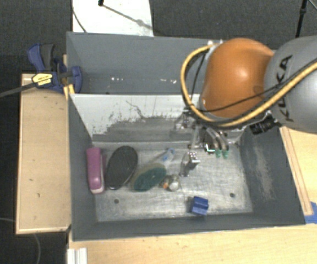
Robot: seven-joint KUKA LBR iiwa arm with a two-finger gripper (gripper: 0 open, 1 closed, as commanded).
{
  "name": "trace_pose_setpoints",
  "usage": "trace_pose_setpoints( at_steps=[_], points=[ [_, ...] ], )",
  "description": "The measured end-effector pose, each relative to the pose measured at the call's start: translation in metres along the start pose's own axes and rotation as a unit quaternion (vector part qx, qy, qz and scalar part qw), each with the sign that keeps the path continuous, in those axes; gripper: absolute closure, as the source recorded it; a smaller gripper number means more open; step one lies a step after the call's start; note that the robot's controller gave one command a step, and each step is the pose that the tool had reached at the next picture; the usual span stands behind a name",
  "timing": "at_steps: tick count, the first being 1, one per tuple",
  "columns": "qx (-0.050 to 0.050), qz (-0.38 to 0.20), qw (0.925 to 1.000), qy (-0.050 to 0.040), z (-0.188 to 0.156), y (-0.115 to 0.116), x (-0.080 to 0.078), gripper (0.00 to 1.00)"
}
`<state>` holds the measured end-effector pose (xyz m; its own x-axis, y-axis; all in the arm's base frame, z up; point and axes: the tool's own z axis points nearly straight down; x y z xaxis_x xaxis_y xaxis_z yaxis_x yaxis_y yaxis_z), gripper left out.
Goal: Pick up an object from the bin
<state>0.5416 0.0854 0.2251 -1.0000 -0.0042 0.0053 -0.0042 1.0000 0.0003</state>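
- The grey metal bin takes up the middle of the view, its scratched floor sloping up to tall walls.
- The arm, with its orange cover, comes in from 3 o'clock and hangs over the bin's 1 o'clock part.
- The gripper points down over the middle of the floor; whether it is open or closed cannot be told, and nothing is seen in it.
- A dark oval pad lies at 9 o'clock of the floor.
- A pink oblong bar lies just beside it, against the 9 o'clock wall.
- A dark green oval sits at 8 o'clock of the gripper, near it.
- A blue block lies at 6 o'clock, by the front wall.
- A small pale round piece, nearest the gripper, lies at its 7 o'clock.
- A pale blue scrap lies at its 10 o'clock.
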Motion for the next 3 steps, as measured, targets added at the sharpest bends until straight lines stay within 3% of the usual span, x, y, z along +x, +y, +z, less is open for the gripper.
trace_pose_setpoints(
  at_steps=[1, 2, 3],
  points=[
    [-0.001, -0.091, 0.9958, -0.0055, 0.155, 0.032, -0.011, 0.0],
    [-0.001, -0.088, 0.996, -0.0087, 0.151, 0.033, -0.013, 1.0],
    [0.001, -0.294, 0.9559, -0.0075, -0.009, 0.048, -0.031, 1.0]
  ],
)
